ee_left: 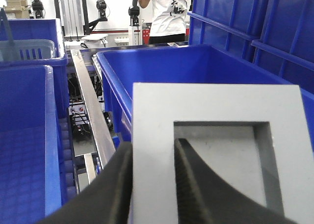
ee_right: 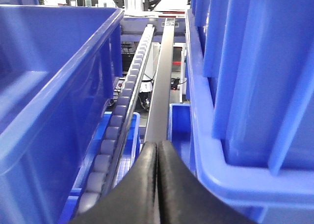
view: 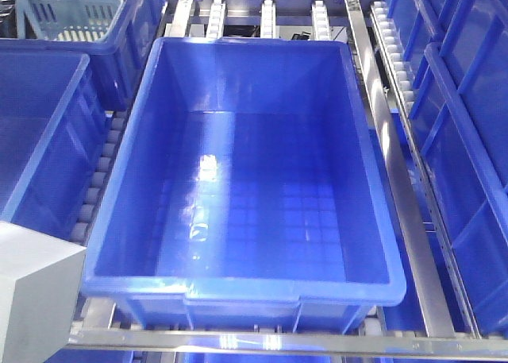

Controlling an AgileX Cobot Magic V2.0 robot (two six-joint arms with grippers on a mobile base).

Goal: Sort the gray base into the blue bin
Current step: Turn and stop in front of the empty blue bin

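Observation:
The blue bin (view: 238, 180) fills the middle of the front view, and I see nothing inside it. The gray base (ee_left: 216, 150) fills the lower left wrist view with its square recess facing the camera. My left gripper (ee_left: 153, 143) is shut on its left wall, one finger outside and one inside the recess. The base hangs in front of the bin's (ee_left: 162, 67) near-left corner, showing as a gray block (view: 32, 283) at the front view's lower left. My right gripper (ee_right: 158, 145) is shut on nothing, low between two blue crates.
Other blue crates stand left (view: 40, 133) and right (view: 468, 140) of the bin on metal roller rails (view: 397, 196). A pale slotted basket (view: 71, 13) sits in the far-left crate. A roller track (ee_right: 117, 136) runs ahead of the right gripper. A person (ee_left: 169, 13) stands far behind.

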